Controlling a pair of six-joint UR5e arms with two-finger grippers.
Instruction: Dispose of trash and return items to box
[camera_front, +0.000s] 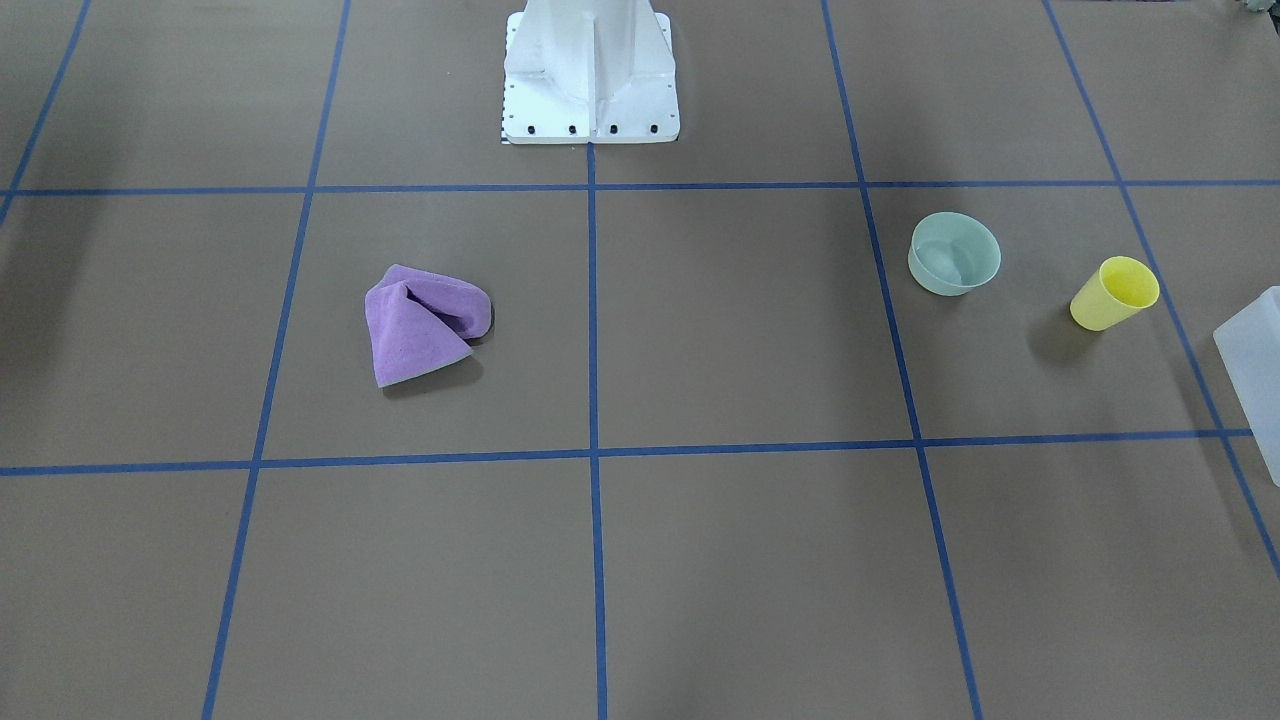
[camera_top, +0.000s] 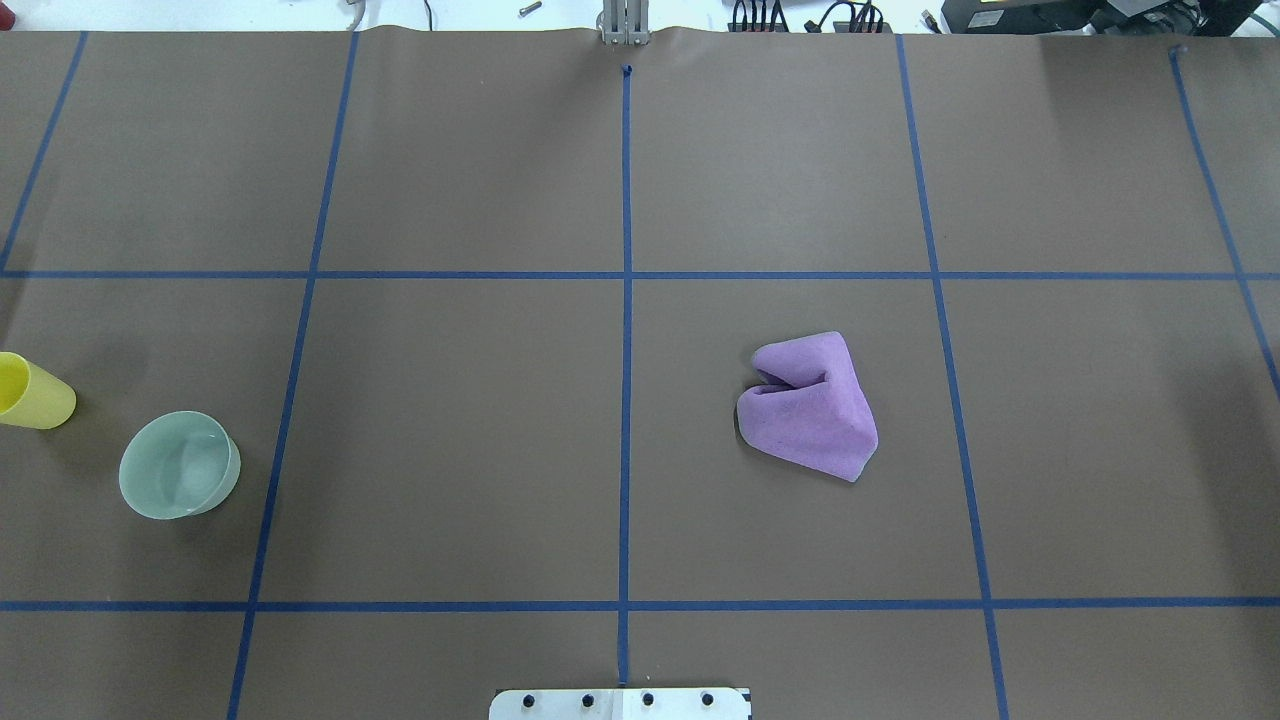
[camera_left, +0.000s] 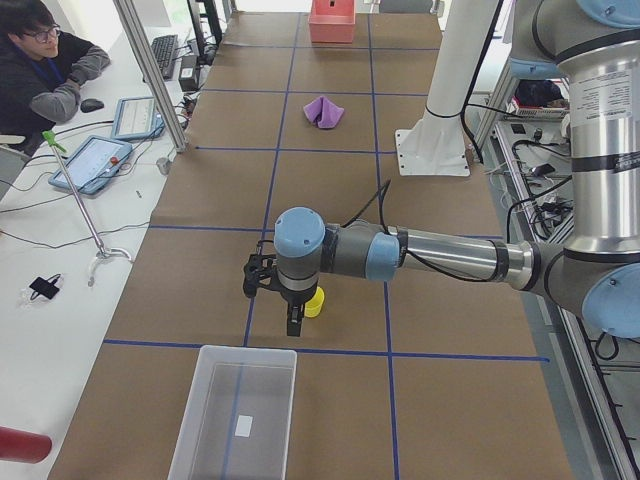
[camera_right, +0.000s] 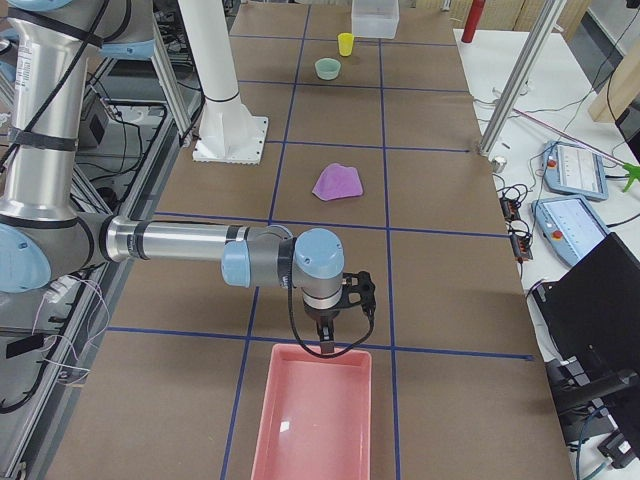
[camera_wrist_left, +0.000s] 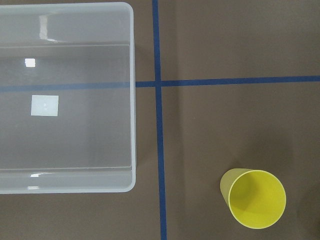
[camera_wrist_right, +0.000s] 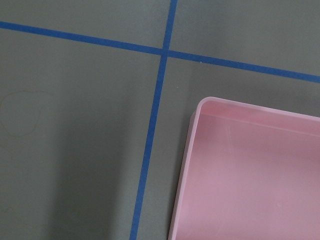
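Two tools, my left (camera_left: 293, 326) and my right (camera_right: 326, 342), hang over the brown surface (camera_top: 450, 450); I cannot tell whether either is wide or narrow. In my left wrist view the yellow cup (camera_wrist_left: 256, 198) stands upright at 4 o'clock from the frosted box (camera_wrist_left: 133, 125), apart from it. In the overhead view the green bowl (camera_top: 180, 465) sits near the cup, at its 4 o'clock. A crumpled purple cloth (camera_top: 808, 405) lies well apart, at the bowl's 3 o'clock. My right tool hangs at one end of a pink tray (camera_wrist_right: 250, 175).
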